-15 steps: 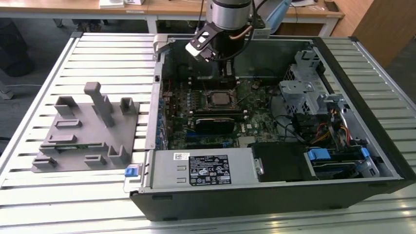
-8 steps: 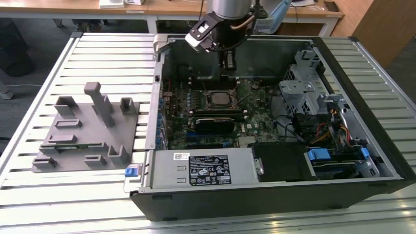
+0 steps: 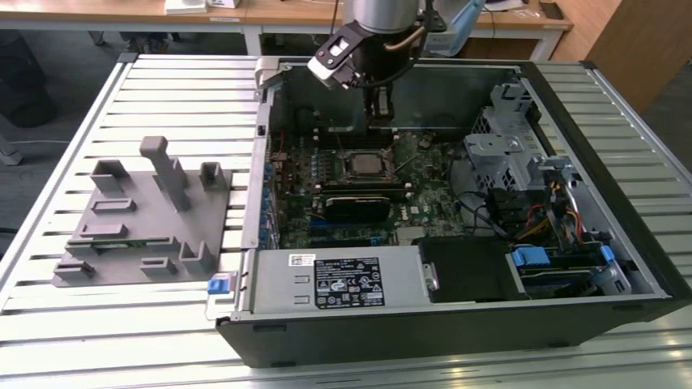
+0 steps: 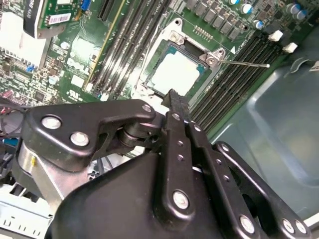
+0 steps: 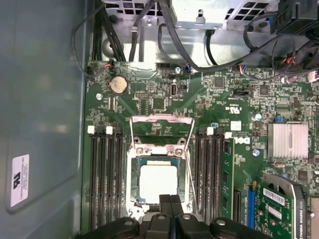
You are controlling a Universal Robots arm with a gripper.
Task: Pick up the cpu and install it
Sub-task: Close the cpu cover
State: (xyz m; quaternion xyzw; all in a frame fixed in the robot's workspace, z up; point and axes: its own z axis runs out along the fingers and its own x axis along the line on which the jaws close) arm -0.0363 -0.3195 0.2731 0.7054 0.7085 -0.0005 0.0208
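Observation:
The cpu (image 3: 368,164) is a small silvery square lying flat in the socket on the green motherboard (image 3: 433,203) inside the open computer case. In both wrist views the cpu (image 4: 177,72) (image 5: 158,181) sits within the dark socket frame (image 5: 133,177). The frame's load plate (image 5: 162,119) is swung open beside it. My gripper (image 3: 377,109) hangs a little above the board, beyond the socket toward the case's back wall. Its black fingers (image 4: 172,97) are pressed together with nothing between them, and the gripper (image 5: 170,198) covers one edge of the chip.
Memory slots (image 5: 105,179) flank the socket on both sides. A thin socket lever (image 4: 244,63) sticks out sideways. A grey plastic fixture (image 3: 141,219) with upright posts stands on the slatted table at the exterior view's left. The power supply (image 3: 346,279) and drive cage (image 3: 508,154) crowd the case.

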